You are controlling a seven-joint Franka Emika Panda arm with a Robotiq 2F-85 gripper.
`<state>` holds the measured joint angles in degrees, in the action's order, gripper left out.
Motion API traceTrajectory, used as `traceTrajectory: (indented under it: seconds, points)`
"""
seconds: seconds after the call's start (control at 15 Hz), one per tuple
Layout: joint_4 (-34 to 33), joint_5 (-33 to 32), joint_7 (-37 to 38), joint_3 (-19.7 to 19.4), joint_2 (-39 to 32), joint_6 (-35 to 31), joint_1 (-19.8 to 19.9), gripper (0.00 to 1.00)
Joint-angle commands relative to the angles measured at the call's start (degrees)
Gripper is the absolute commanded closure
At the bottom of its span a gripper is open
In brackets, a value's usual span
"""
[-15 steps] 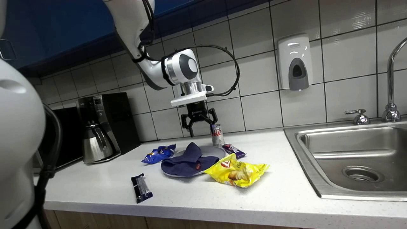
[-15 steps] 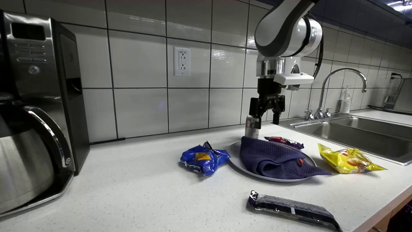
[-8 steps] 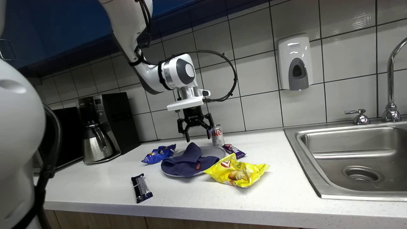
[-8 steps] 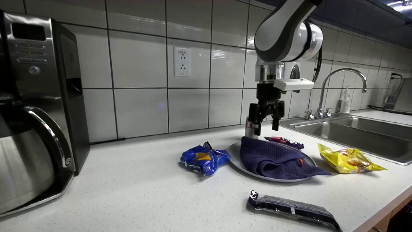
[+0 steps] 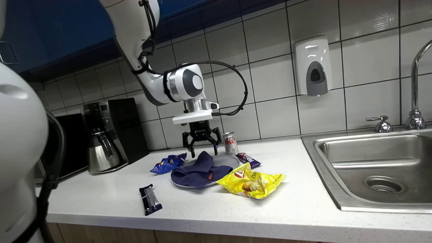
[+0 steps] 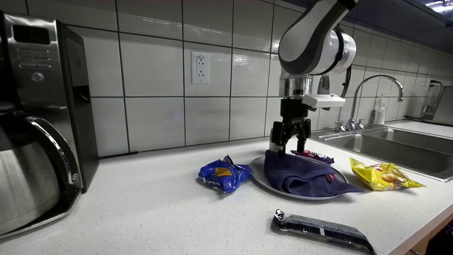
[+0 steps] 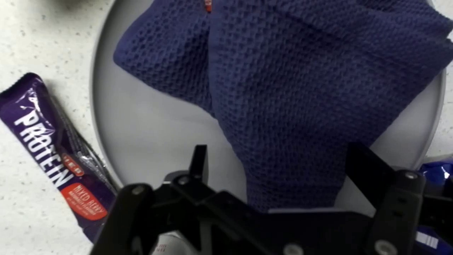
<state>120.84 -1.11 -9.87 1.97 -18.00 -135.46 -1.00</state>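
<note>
My gripper (image 5: 204, 155) stands open just above a folded navy waffle-weave cloth (image 5: 199, 177) that lies on a grey plate (image 5: 227, 160). In the wrist view a narrow end of the cloth (image 7: 290, 106) runs between the spread fingers, with bare plate (image 7: 159, 131) beside it. Nothing is gripped. Whether the fingertips (image 6: 281, 154) touch the cloth (image 6: 300, 173) I cannot tell. A silver Coke can (image 5: 231, 144) stands upright behind the plate; in an exterior view the gripper partly covers it. A purple protein bar (image 7: 46, 148) lies next to the plate rim.
On the counter, a crumpled blue bag (image 6: 224, 175) and a yellow chip bag (image 5: 251, 184) flank the plate. A dark wrapped bar (image 5: 150, 199) lies nearer the front edge. A coffee maker (image 5: 121, 131) and a sink (image 5: 371, 162) stand at opposite ends; a tiled wall (image 5: 273, 114) rises behind.
My gripper has come down toward the cloth, moving away from the can, which now shows more fully in an exterior view. The jaws have stayed apart, and the objects have not moved.
</note>
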Motion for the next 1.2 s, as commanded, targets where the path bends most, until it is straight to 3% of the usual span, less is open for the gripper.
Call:
traceTrajectory:
  seconds: [0.0, 1.13]
  points:
    - [3.1, 0.7, -3.4, 1.1, 1.4, -1.1, 0.9, 0.0]
    - [6.8, -0.5, -6.4, 1.1, 1.0, -1.6, 0.7, 0.0]
